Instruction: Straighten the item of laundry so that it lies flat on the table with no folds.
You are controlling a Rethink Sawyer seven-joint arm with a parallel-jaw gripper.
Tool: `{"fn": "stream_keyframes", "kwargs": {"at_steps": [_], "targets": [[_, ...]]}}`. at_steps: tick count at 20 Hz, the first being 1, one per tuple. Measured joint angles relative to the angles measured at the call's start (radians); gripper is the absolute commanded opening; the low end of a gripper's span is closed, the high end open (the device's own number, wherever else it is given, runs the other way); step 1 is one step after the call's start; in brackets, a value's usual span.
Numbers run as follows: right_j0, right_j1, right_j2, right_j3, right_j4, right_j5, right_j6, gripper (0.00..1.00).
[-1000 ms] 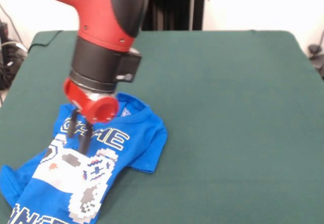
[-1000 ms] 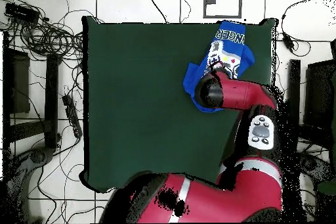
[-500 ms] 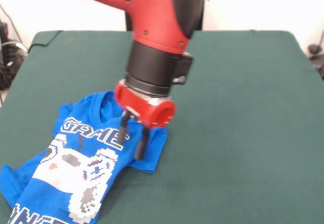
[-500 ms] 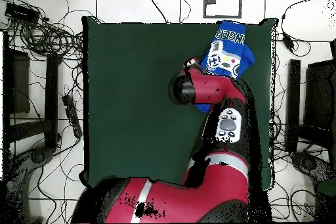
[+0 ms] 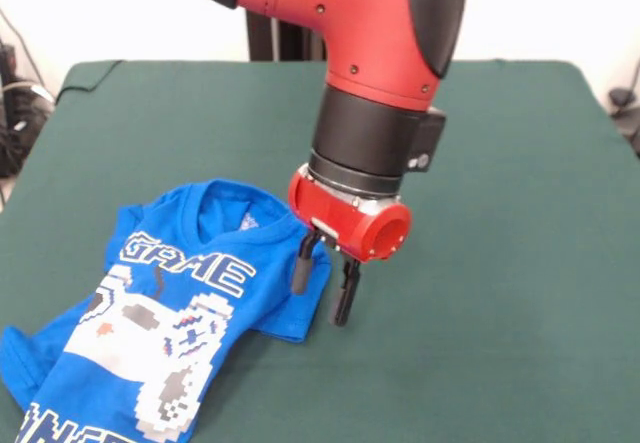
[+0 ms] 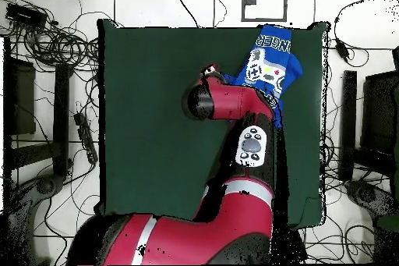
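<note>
One T-shirt (image 5: 170, 313) rumpled, collar toward far table (image 5: 500, 163) edge.

Red arm (image 5: 340, 13), black wrist collar, dark jaws

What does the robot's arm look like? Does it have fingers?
The arm is fat and round, shiny red with black parts. A black ring wraps its wrist, and below that sits a red cap. The gripper has two thin black fingers, like little sticks. From above, a grey panel with dark buttons shows on the arm.
</note>
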State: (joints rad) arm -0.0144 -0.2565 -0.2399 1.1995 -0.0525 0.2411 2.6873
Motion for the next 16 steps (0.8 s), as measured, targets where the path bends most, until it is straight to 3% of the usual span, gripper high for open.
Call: {"fn": "stream_keyframes", "kwargs": {"at_steps": [10,16], "targets": [[0.038,0.133,-0.096,-0.090,0.086,0.050,0.000,1.00],[0.031,0.148,-0.100,-0.120,0.121,0.068,0.000,1.00]]}}
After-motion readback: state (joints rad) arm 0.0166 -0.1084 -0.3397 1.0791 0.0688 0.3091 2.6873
